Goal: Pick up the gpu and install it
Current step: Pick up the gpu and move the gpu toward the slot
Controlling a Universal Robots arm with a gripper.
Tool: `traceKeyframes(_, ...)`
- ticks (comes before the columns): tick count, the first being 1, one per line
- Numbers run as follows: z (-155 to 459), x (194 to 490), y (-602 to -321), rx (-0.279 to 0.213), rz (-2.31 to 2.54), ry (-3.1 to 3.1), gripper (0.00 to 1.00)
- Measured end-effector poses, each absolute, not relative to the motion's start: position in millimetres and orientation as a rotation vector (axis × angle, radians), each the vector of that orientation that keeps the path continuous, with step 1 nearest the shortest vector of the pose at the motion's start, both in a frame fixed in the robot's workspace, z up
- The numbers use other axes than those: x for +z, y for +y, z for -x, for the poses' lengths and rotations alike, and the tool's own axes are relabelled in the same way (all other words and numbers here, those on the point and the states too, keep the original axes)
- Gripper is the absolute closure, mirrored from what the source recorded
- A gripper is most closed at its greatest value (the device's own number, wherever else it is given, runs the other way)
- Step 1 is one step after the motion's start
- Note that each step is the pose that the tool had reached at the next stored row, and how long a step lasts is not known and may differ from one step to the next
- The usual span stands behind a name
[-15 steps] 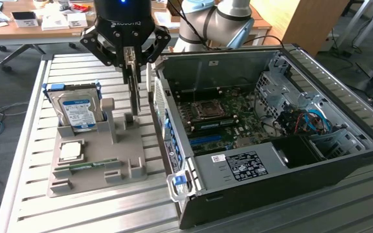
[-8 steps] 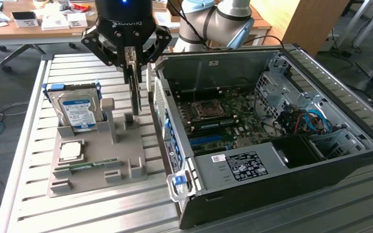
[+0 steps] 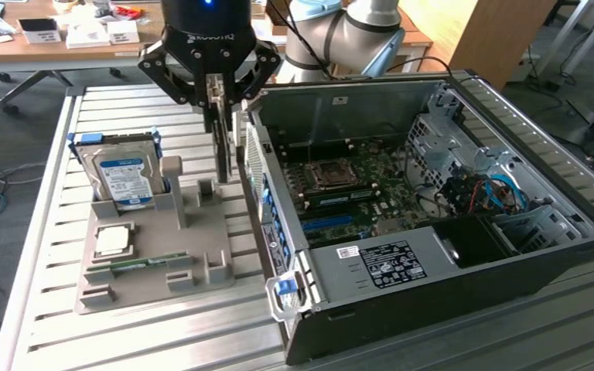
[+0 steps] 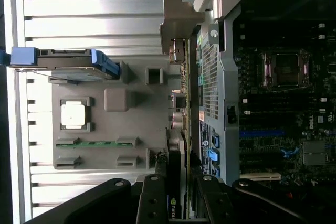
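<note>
Robotiq gripper, "ROBOTIQ" legible on its black body, hangs just outside the open computer case, beside its rear wall. Fingers are pinched narrow onto the gpu, one on each face. The card hangs edge-on and upright from the grip, alongside the case wall and just apart from it. A small Nvidia mark shows on the card's edge near the grip; its silver end bracket is at the far end from the fingers. The card's lower edge is well above the upright slots of the grey holder tray, which lies next to the case; it is clear of the slot. On the tray, at the side farthest from the case, a hard drive stands on edge, blue rails, blue-and-white label, print too small to read. A square processor lies flat near it and a green memory stick stands on its long edge in holder slots. Inside the case: motherboard with "DELL" printed on it, empty processor socket, power supply with a white label, text unreadable. Case and tray both sit on a slatted metal table
</note>
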State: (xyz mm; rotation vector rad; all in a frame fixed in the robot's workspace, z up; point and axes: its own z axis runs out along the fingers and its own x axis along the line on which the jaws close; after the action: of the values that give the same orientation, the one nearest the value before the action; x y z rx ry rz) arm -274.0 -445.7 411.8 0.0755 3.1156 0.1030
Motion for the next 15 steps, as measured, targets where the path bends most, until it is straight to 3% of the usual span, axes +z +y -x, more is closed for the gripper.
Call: traceKeyframes(15, 249, 412, -446, 0.104, -0.075, 3.116, 0.73)
